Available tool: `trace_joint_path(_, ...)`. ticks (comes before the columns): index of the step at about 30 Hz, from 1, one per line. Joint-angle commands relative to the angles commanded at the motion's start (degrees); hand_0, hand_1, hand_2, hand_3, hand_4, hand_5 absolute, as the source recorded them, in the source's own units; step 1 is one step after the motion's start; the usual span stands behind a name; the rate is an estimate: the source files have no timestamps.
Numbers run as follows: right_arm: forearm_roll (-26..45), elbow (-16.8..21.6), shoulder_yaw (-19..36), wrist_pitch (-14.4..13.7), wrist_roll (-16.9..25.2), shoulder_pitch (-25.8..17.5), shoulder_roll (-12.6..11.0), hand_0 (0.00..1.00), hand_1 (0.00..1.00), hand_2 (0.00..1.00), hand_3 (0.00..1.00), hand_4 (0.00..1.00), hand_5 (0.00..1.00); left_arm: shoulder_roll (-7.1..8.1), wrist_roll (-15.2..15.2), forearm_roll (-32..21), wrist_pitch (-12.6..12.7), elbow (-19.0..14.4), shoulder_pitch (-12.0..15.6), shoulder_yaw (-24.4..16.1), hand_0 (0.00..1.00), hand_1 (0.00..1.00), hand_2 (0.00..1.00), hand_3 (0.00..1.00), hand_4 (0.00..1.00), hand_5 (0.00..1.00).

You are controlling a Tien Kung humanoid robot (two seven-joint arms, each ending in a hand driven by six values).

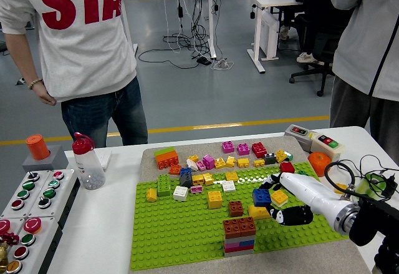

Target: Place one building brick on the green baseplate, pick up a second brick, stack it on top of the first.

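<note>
A large green baseplate (181, 236) covers the table's middle. My right hand (274, 202) reaches in from the lower right and holds a blue brick (262, 196) in its fingers, just above a yellow brick (258, 211) on the plate. Left of it sits a small brown brick (235, 208). A stack of brown, pink, blue and grey bricks (239, 235) stands near the plate's front edge. Several loose bricks lie along the plate's far side, among them a yellow one (215, 199) and a white one (181, 193). My left hand is out of the picture.
A button panel (28, 215) lies at the left edge beside a clear bottle with a red cap (88, 163). An orange (320, 163) and a switch box (315, 140) sit at the right, with cables (365, 177). Two people stand beyond the table.
</note>
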Motion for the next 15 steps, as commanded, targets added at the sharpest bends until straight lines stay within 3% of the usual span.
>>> trace_joint_path(15,0.11,0.0,-1.11,0.27,0.11,1.04,0.72,0.887,0.758,0.757,0.572,0.47,0.174,0.01,0.0,0.1,0.0,0.0,-0.02,-0.09,0.665,0.684,0.699,0.577,0.302,0.998)
